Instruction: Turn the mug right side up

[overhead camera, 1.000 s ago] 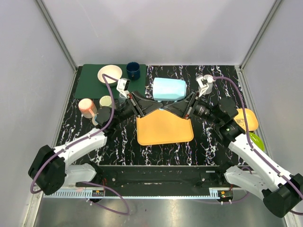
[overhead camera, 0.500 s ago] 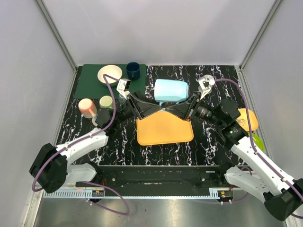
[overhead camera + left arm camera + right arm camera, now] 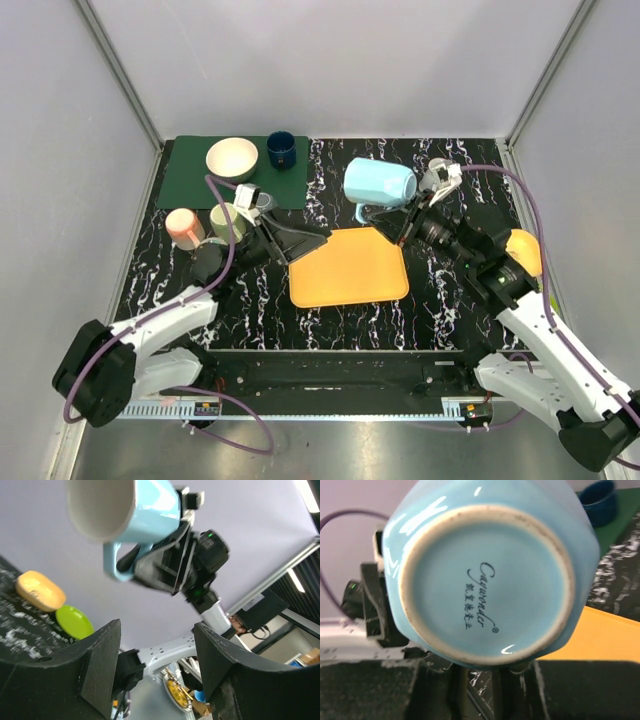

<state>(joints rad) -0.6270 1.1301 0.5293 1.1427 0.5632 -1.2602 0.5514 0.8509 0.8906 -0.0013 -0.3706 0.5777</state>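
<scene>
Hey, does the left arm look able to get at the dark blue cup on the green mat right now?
Probably yes. The left hand is open and empty, and the dark blue cup stands uncovered at the green mat's right end. The cream bowl sits beside it, not touching.

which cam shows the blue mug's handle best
Left wrist: the glossy light blue ceramic mug shows handle and open mouth from the side. Top external shows it small; right wrist shows only its base.

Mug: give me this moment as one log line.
mug: lifted, on its side | right gripper: gripping mug | left gripper: open, clear of mug
</scene>
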